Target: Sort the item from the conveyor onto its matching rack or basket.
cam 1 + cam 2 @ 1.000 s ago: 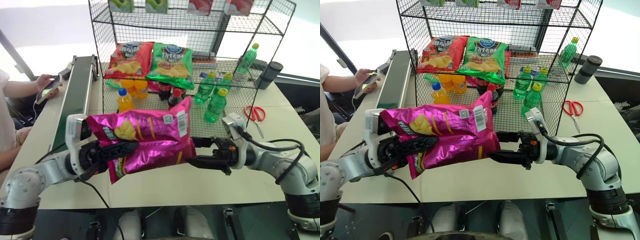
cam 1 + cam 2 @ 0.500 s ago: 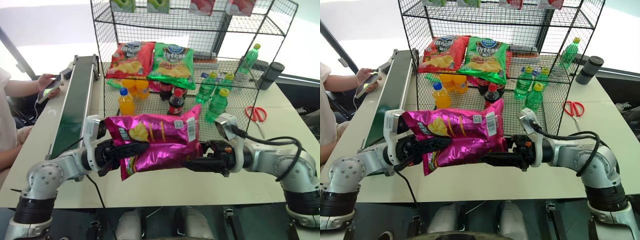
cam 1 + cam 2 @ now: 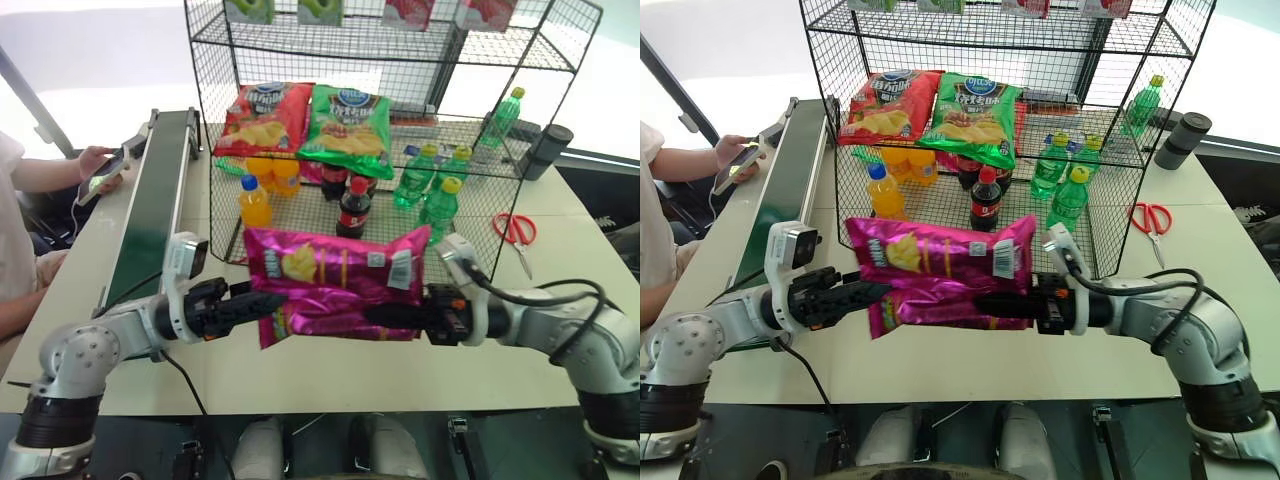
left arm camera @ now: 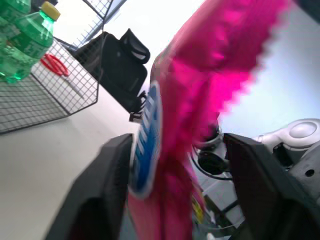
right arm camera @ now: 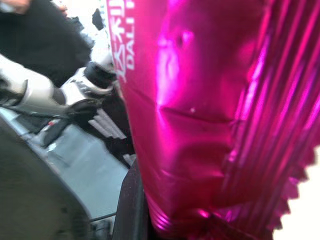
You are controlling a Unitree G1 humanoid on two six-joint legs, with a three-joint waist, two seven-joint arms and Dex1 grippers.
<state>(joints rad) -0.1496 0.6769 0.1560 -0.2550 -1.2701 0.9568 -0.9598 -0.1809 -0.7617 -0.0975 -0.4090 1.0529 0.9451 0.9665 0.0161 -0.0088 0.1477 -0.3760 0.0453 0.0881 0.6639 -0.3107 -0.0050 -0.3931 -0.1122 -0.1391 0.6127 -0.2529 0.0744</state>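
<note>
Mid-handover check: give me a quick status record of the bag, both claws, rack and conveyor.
item: pink crisp bag, held in the air in front of the rack
left claw: open, fingers either side of the bag's left end
right claw: shut on the bag's right lower part
rack contents: red bag and green bag on middle tier, bottles below
conveyor: left of the rack, person's hand beside it

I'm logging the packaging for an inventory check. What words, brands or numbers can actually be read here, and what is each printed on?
"DALI": white letters on the pink crisp bag, beside white characters too cut off to read.
Round blue logo on the pink bag: blurred, unreadable.
Barcode label on the pink bag: too small.
Red bag and green bag logos on the rack: too small to read.
</note>
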